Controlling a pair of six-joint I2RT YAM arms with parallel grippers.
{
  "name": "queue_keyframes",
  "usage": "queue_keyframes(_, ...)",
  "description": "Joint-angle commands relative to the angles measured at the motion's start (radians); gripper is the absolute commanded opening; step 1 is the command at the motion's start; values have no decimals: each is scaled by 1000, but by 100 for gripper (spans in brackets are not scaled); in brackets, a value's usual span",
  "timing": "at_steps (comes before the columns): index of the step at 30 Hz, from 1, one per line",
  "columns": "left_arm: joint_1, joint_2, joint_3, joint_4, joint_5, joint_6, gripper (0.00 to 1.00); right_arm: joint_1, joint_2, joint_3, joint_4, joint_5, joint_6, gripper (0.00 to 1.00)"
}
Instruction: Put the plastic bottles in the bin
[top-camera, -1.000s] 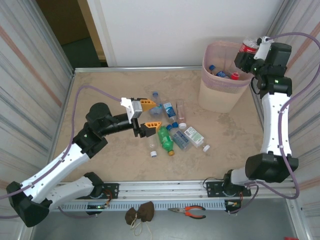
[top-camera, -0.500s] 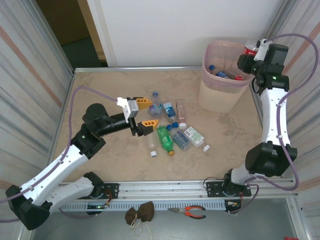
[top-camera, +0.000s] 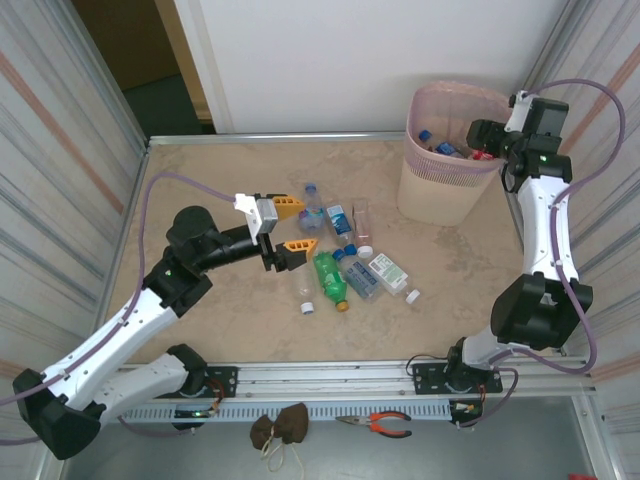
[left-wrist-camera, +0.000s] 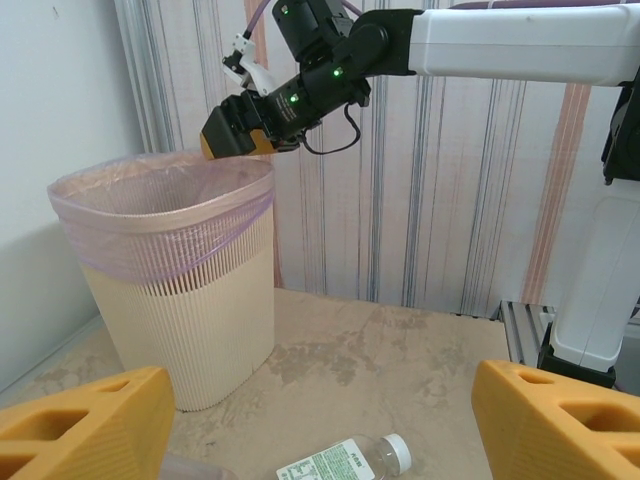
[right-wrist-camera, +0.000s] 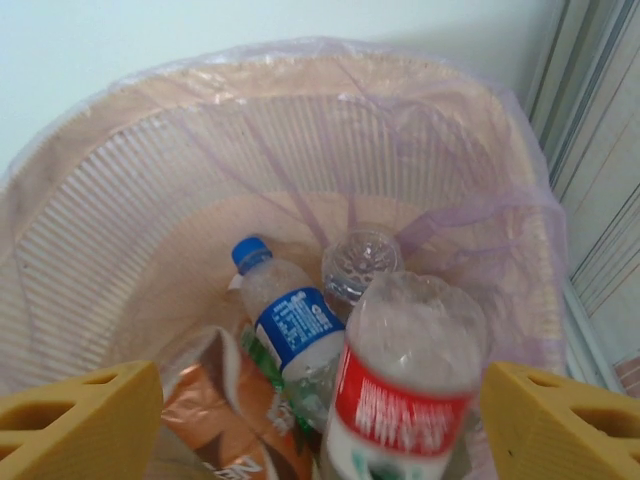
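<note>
task partly done. right wrist view, looking down into the pale pink bin (right-wrist-camera: 150, 200) with its thin liner: a blue-labelled bottle (right-wrist-camera: 290, 322), a clear bottle seen end-on (right-wrist-camera: 360, 265) and something orange-brown, too blurred to name, lying at the bottom. above them, a red-labelled bottle (right-wrist-camera: 410, 385), blurred, between the fingers of the right gripper (right-wrist-camera: 320, 420) but touching neither. fingers spread wide, gripping nothing; bottle judged loose and dropping in.

from the top camera: right gripper (top-camera: 485, 135) at the far right rim of the bin (top-camera: 430, 190), in the table's far right corner.

left to do: about half a dozen bottles in a loose cluster mid-table, well apart from the bin. among them a green bottle (top-camera: 330, 277) and several clear bottles (top-camera: 362, 225).

left gripper (top-camera: 293, 228) at the near-left edge of that cluster, fingers wide apart, empty. in its wrist view, a clear white-capped bottle (left-wrist-camera: 345, 460) low between the fingers, not held.
</note>
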Motion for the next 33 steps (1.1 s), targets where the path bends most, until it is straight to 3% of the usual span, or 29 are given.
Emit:
queue_keyframes(1, 13, -6, -3, 46, 22, -3, 78, -3, -11, 61, -18, 4, -9, 78)
queue_keyframes(6, 14, -7, -9, 46, 22, -4, 78, -3, 10, 100, -41, -4, -9, 61)
queue_keyframes(11, 16, -12, -13, 17, -5, 1, 78, 2, 64, 184, -157, 76, 39, 48)
queue_keyframes(16, 16, -5, 2, -49, -79, 0, 77, 23, 151, 344, -341, 161, 78, 45)
queue_keyframes(20, 16, 22, 38, -167, -235, -33, 76, 42, 191, 414, -435, 148, 114, 45)
queue_keyframes(25, 20, 84, 102, -383, -487, -194, 74, 77, 146, 366, -444, 114, 145, 46)
queue_keyframes(33, 25, 119, 56, -521, -586, -423, 69, 149, 15, 209, -404, 105, 163, 48)
